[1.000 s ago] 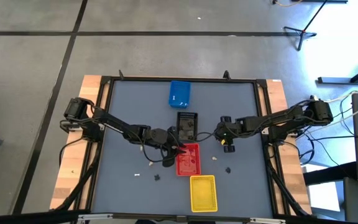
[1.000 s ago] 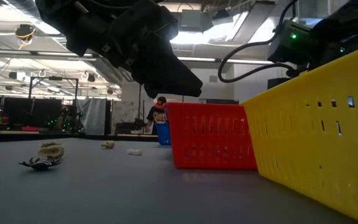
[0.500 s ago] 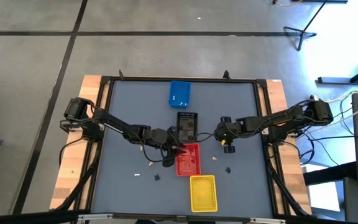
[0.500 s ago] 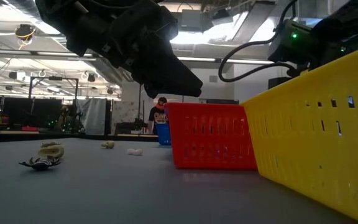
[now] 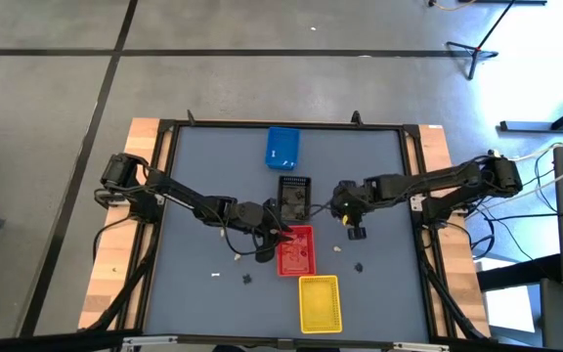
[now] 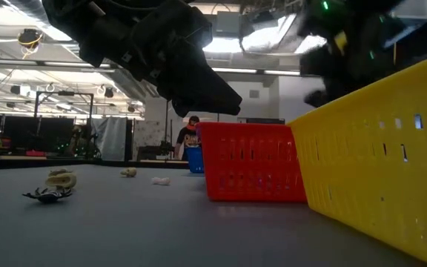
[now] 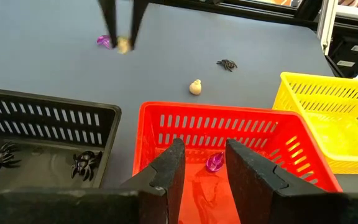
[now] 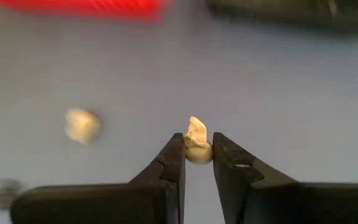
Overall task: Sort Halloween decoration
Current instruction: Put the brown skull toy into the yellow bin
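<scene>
right gripper pinches a cream piece above mid-table

the right gripper (image 8: 196, 163) has its fingers pressed onto a cream piece (image 8: 196, 144), held above the table (image 5: 203, 166) near its middle, beside the black tray (image 5: 294, 196). the left gripper (image 7: 199, 163) hangs over the red tray (image 7: 291, 146), fingers spread with nothing between them; a purple piece (image 7: 214, 162) lies inside. black spiders (image 7: 84, 163) sit in the black tray. another cream piece (image 7: 195, 87) and a dark spider (image 7: 227, 63) lie on the table toward its right edge, by the yellow tray (image 7: 347, 124).

No readable text, no labels, no numbers — nothing legible anywhere
</scene>
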